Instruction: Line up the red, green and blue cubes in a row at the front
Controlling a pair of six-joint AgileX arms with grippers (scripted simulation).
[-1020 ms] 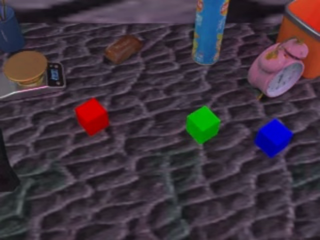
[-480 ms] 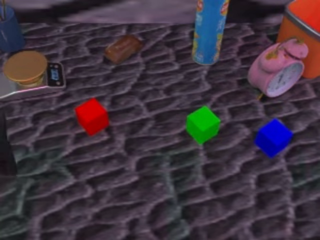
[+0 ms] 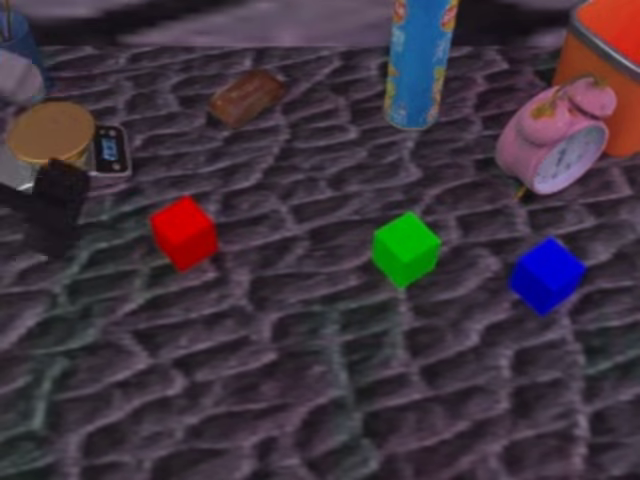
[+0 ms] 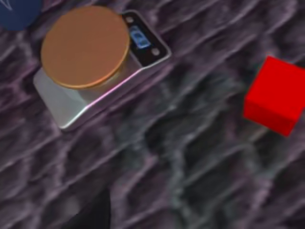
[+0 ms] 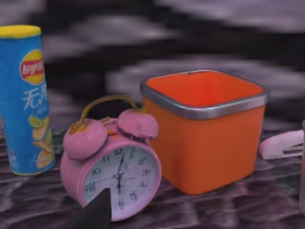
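Sitting untouched on the bench (image 3: 300, 400), the three cubes are lying roughly across its middle, well apart from one another. The red cube (image 3: 184, 232) is sitting toward the left, the green cube (image 3: 406, 249) near the centre, and the blue cube (image 3: 547, 274) toward the right, slightly nearer the front than the other two. None is being held, and none is sitting at the front yet, so the whole job appears to be waiting to be done.

The left gripper (image 3: 55, 195) is hovering at the left side, between a kitchen scale (image 3: 60, 140) and the red cube; whether its jaws are open or closed cannot be told. The right arm is not showing from above, and its jaws cannot be judged either. A pink alarm clock (image 3: 556, 140) is standing behind the blue cube.
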